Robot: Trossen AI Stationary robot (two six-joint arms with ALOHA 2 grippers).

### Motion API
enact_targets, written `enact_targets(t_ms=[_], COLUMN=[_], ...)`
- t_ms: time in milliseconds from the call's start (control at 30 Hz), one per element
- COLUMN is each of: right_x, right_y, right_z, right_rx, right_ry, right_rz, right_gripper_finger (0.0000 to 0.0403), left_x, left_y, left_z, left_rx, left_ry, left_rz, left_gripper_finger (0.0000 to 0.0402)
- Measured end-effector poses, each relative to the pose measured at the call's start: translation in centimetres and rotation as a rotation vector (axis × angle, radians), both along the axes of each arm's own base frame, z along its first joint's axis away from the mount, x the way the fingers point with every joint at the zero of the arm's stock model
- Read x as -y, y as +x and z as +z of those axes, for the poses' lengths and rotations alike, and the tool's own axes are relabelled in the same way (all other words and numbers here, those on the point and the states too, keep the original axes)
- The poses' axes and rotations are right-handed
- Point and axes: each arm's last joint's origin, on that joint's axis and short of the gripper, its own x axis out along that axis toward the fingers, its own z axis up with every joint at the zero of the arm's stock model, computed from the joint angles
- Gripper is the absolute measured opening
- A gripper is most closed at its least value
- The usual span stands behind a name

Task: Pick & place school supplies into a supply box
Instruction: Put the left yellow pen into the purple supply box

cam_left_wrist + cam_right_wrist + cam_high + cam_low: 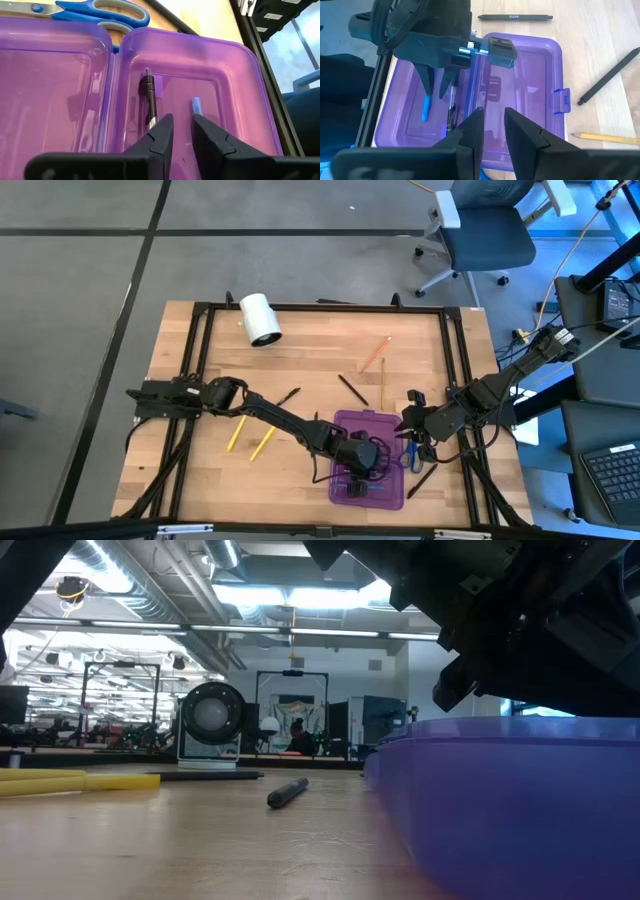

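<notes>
Now left gripper (181,129) hangs low over the box's (395,420) near half, jaws slightly parted, pinching nothing. 2 pens lie just beyond the tips, a black pen (149,100) and a blue pen (196,105), long axes along the jaws. Right gripper (492,125) waits beside the box, jaws slightly parted, empty; scissors (102,10) lie nearest it. Short printed lettering on a black pen on the table.

Glossy, see-through purple plastic on the box (240,65), smooth with soft reflections. The table (310,360) is pale wood, matt, grain showing, framed by black metal rails (200,340). Matt black plastic on the left gripper (182,127) and right gripper (492,125). The scissors (100,12) have shiny blue plastic handles. The roll (262,318) looks smooth white.
</notes>
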Motion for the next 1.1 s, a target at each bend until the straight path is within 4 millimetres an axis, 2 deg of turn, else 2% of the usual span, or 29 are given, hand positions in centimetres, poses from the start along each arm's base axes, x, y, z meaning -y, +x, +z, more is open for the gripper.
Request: enact_targets(t_ms=[100,433,567,700,800,900,1033,1100], right_x=[0.0,0.1,0.1,0.1,0.1,0.1,0.1,0.2], right_y=[0.0,-0.2,-0.2,-0.2,-0.2,-0.2,-0.2,-0.3], right_z=[0.0,-0.2,-0.2,-0.2,-0.2,-0.2,-0.2,-0.3], right_rx=[-0.007,-0.022,-0.022,-0.022,-0.023,-0.027,-0.032,-0.043], right_ry=[-0.004,-0.014,-0.013,-0.012,-0.012,-0.015,-0.018,-0.022], right_rz=[0.001,0.001,0.000,0.000,0.000,0.000,0.000,-0.003], right_gripper_finger=[0.0081,0.0081,0.0081,0.0081,0.0081,0.0081,0.0081,0.0081], left_x=[-0.4,-3.5,-4.8,-5.7,-6.5,-7.2,-7.9,-8.3], left_y=[-0.6,-4.6,-6.9,-9.1,-10.8,-11.7,-12.5,-13.3], left_z=[1.1,7.5,9.3,9.4,8.7,7.4,6.0,6.0], left_rx=[-0.037,-0.210,-0.320,-0.444,-0.595,-0.696,-0.794,-0.824], left_ry=[0.025,0.128,0.216,0.336,0.389,0.411,0.409,0.397], left_rz=[-0.011,0.008,0.236,0.526,0.628,0.684,0.663,0.656], left_gripper_finger=[0.0079,0.0147,0.0158,0.0162,0.0160,0.0154,0.0149,0.0148])
